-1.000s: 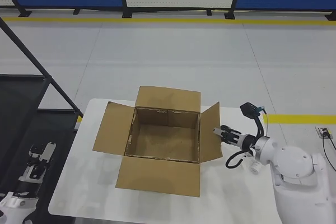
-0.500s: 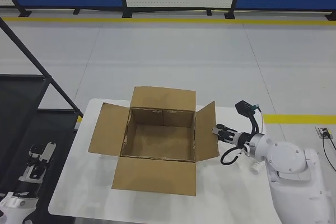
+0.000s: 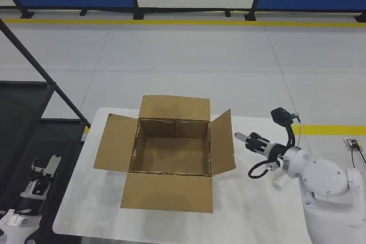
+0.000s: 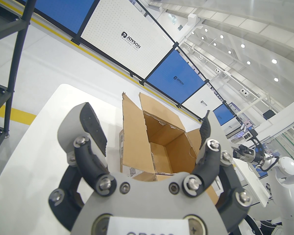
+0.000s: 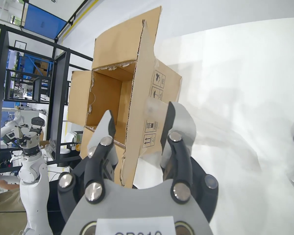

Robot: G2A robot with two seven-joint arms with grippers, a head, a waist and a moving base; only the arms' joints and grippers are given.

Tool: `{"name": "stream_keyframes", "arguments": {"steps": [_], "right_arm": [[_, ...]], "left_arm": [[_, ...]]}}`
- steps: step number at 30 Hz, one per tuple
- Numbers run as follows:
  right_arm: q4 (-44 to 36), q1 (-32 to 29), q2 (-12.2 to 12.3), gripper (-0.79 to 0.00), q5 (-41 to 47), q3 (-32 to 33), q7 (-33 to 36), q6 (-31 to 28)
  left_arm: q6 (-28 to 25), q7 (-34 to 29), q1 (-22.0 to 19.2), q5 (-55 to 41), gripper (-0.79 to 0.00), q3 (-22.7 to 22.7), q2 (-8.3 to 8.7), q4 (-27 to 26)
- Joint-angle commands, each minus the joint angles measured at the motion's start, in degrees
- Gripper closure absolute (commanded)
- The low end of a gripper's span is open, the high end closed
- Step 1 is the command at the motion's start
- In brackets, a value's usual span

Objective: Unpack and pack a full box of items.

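**Open box, right arm at its side flap**

The cardboard box (image 3: pixel 166 193) stands in the middle of the white table (image 3: pixel 256 201) with all four flaps folded out. We see bare cardboard inside it and a small white can on the table to its right.

The right gripper (image 5: pixel 140 110) sits high beside the box's right-hand flap (image 3: pixel 222 142), which stands more upright than the others. Its fingers are spread and grip nothing. From the wrist, the flap's ragged edge lines up with the gap between them. From above, a sliver of table separates the fingertips from the cardboard.

The left gripper (image 4: pixel 147 113) hangs off the table's left side, well apart from the box. It faces the box with its fingers wide open and nothing in them.

We judge the step in hand to be fetching an item, not flap handling. The next move probably calls for a move away from the box so the fingers can reach the can. They would need to clear the flap first, because the thin cardboard may bend or slide the whole box sideways
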Motion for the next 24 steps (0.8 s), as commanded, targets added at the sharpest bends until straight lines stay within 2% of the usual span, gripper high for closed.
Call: {"name": "stream_keyframes", "arguments": {"steps": [1, 8, 15, 17, 19, 23, 24], "right_arm": [[-2.8, -2.5, 0.3, -0.785, -1.0, 2.4, -1.6, 0.6], [-9.7, -11.6, 1.4, -0.785, -10.1, 8.1, -3.7, 4.5], [-8.8, -17.4, 2.5, -0.785, -21.4, 10.0, 1.6, 7.5], [-6.9, -17.6, 2.6, -0.622, -25.2, 9.1, 2.4, 8.8], [-4.8, -16.9, 2.7, -0.603, -24.5, 8.0, 3.1, 8.4], [1.9, -14.9, 2.8, -0.536, -29.6, 5.3, 3.6, 10.6], [3.6, -14.2, 2.8, -0.499, -31.0, 4.9, 3.7, 11.7]], "left_arm": [[0.0, 0.0, 0.0, 0.0, -0.785, 0.0, 0.00, 0.0], [0.0, 0.0, 0.0, 0.0, -0.785, 0.0, 0.00, 0.0], [0.0, 0.0, 0.0, 0.0, -0.785, 0.0, 0.00, 0.0], [0.0, 0.0, 0.0, 0.0, -0.785, 0.0, 0.00, 0.0], [0.0, 0.0, 0.0, 0.0, -0.785, 0.0, 0.00, 0.0], [0.0, 0.0, 0.0, 0.0, -0.785, 0.0, 0.00, 0.0], [0.0, 0.0, 0.0, 0.0, -0.785, 0.0, 0.00, 0.0]]}}
